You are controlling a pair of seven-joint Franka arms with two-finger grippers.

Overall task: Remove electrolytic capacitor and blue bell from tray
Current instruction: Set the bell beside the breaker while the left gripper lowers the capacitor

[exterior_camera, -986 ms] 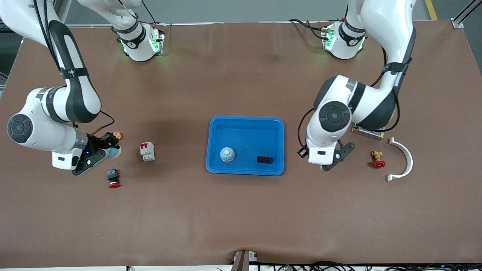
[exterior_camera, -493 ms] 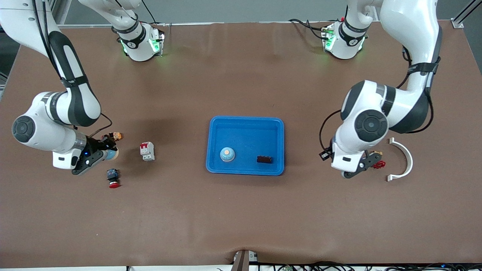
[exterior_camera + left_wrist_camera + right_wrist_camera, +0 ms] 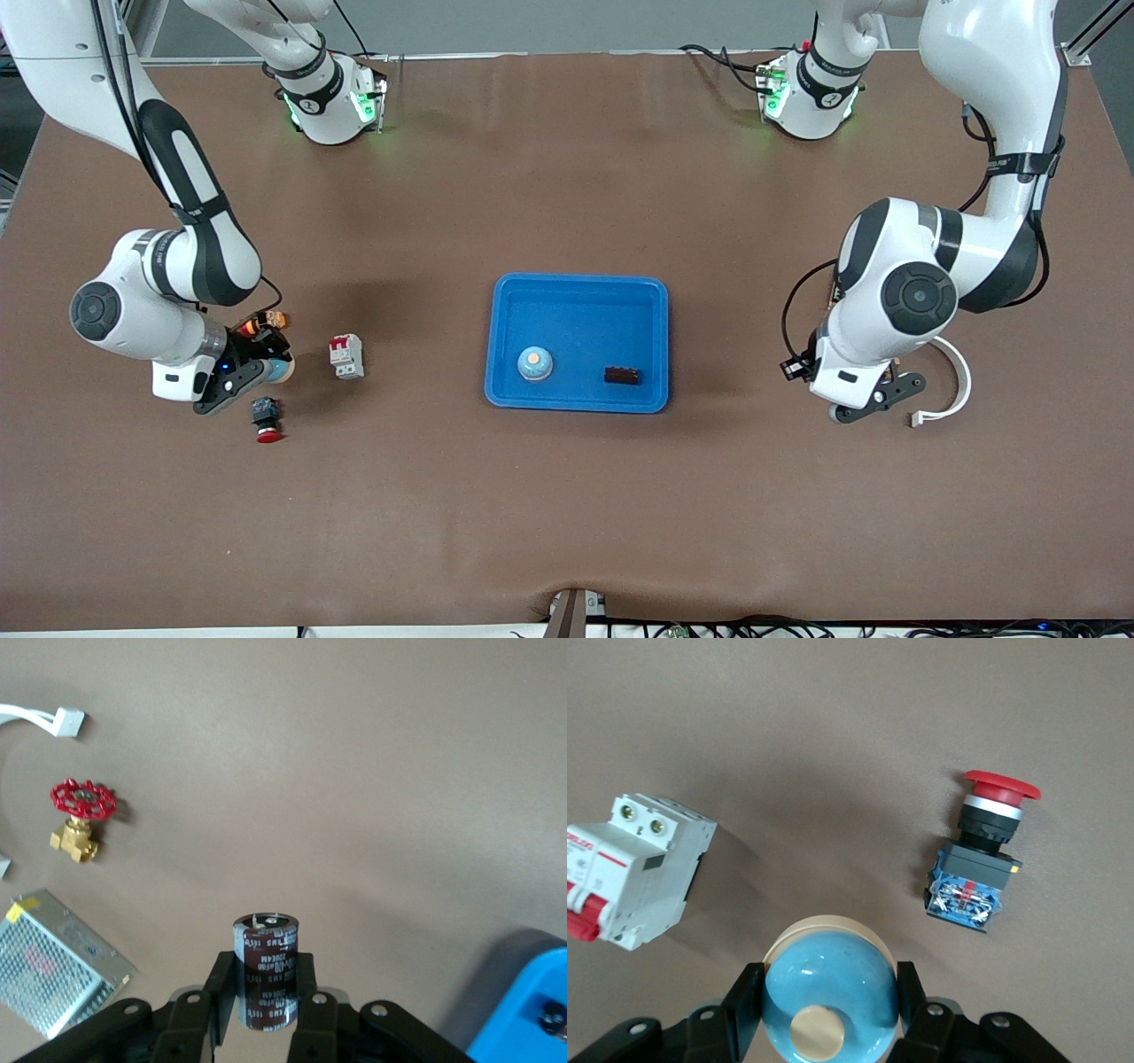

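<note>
Both task items are already out of the tray [image 3: 660, 292]. The left gripper [image 3: 263, 1005] is clamped on the electrolytic capacitor [image 3: 266, 967] over the surface at the tray's 3 o'clock; the right gripper [image 3: 828, 997] clasps the blue bell [image 3: 829, 997] at the tray's 9 o'clock. Only setting them down seems left.
</note>
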